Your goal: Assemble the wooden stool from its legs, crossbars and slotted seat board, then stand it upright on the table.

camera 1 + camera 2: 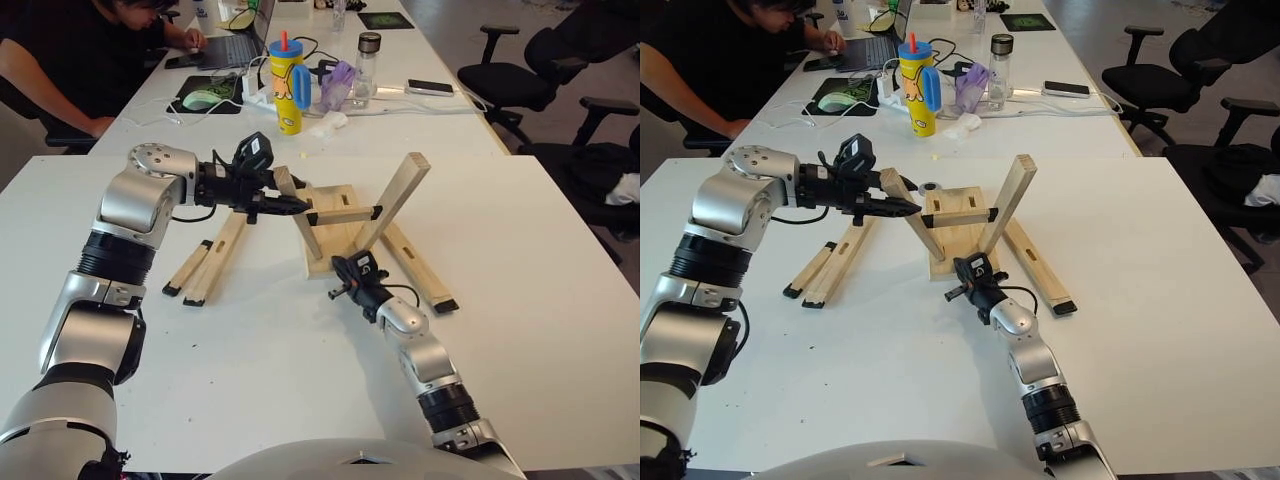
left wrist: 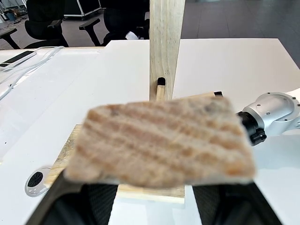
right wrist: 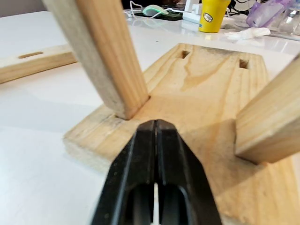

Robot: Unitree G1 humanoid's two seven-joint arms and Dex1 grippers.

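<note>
The slotted seat board [image 1: 335, 243] lies flat mid-table with two legs standing slanted in its slots. A crossbar [image 1: 345, 215] joins the left leg [image 1: 300, 225] to the right leg [image 1: 395, 200]. My left gripper [image 1: 298, 207] is shut on the left leg near its upper end, whose end face shows close up in the left wrist view [image 2: 159, 145]. My right gripper [image 3: 156, 140] is shut with nothing in it, its tip at the board's near edge between the two legs. A loose leg and a loose crossbar lie left of the board and another [image 1: 420, 265] leg lies to its right.
A yellow cup [image 1: 286, 85], a bottle [image 1: 366, 65], a phone [image 1: 430, 87] and cables sit on the far table. Office chairs [image 1: 520, 80] stand at the right. A cable grommet [image 1: 931, 187] lies just behind the board. Bare white tabletop [image 1: 250, 380] extends to the front.
</note>
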